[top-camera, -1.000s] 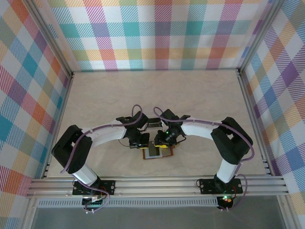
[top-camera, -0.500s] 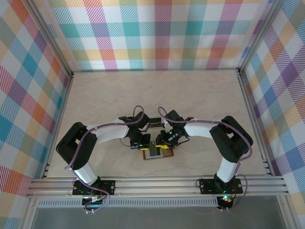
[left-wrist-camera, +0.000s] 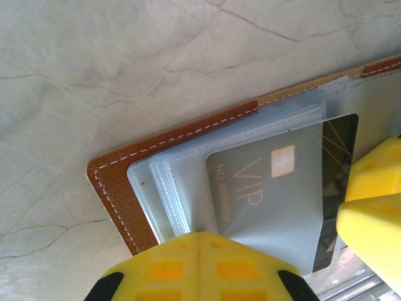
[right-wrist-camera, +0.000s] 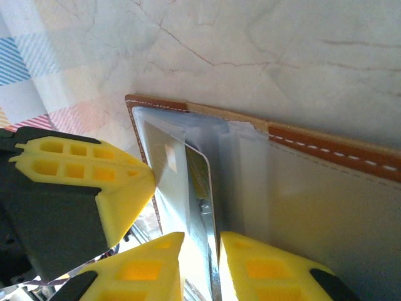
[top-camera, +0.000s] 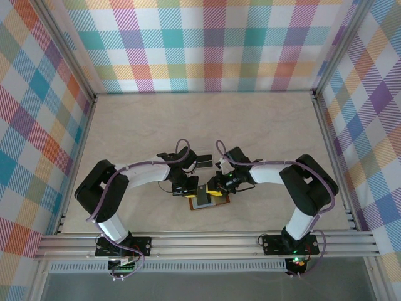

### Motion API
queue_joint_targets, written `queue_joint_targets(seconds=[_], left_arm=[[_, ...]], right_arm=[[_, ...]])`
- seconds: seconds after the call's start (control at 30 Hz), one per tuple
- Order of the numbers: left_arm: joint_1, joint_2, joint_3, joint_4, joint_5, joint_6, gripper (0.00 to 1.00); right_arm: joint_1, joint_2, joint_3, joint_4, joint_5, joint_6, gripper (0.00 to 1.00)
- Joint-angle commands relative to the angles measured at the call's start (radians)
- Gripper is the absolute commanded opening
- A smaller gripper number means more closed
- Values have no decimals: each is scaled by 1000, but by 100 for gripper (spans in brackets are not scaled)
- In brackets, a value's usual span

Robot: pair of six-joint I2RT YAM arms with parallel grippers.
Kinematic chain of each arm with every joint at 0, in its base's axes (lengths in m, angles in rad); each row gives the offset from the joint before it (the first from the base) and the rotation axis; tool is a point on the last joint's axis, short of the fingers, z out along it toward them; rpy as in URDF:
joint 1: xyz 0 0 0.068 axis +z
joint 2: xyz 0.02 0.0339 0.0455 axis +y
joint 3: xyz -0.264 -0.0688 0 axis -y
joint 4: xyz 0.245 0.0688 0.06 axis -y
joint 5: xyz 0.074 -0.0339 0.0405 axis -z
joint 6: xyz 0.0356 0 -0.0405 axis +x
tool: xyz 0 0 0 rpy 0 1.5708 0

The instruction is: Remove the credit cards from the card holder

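From above, the two arms bend inward and meet low over the card holder [top-camera: 210,204], which lies open and flat on the desk [top-camera: 188,119] close to its near edge, midway between the two bases. The left fingers [top-camera: 189,190] come down at its left side and the right fingers [top-camera: 214,189] at its upper right, the two tips near each other.

In the left wrist view, the left fingers [left-wrist-camera: 188,251] are pressed fully together, nothing between them, their joined tip resting at the edge of the clear sleeves [left-wrist-camera: 182,182] inside the brown stitched leather [left-wrist-camera: 175,135]. A grey credit card [left-wrist-camera: 276,194] marked VIP, with a dark band along its far edge, lies on top of the sleeves. The right fingers [left-wrist-camera: 376,175] stand at that dark edge, one above and one below it.

In the right wrist view, the right fingers [right-wrist-camera: 172,251] are drawn in to a narrow slot, and the credit card [right-wrist-camera: 188,182] runs edge-on through it, not yet pinched between the two pads. The card tilts up from the sleeves. The left fingers [right-wrist-camera: 81,175] sit just beside, at the holder's corner.
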State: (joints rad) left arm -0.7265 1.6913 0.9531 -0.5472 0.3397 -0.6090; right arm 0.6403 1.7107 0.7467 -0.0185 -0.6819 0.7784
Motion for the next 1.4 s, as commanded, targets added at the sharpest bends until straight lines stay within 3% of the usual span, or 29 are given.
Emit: queue_joint_targets(seconds=[0.0, 0.63, 0.9, 1.37], left_arm=[[-24, 97, -57, -71, -84, 5, 0], [-31, 107, -49, -80, -85, 6, 0], [-32, 106, -50, -79, -86, 6, 0], [-33, 48, -38, -109, -109, 8, 0]], right_arm=[[-11, -27, -19, 82, -81, 25, 20], [-21, 52, -26, 100, -84, 11, 21], [-20, 40, -23, 95, -86, 4, 14], [-21, -92, 101, -398, 225, -206, 5]])
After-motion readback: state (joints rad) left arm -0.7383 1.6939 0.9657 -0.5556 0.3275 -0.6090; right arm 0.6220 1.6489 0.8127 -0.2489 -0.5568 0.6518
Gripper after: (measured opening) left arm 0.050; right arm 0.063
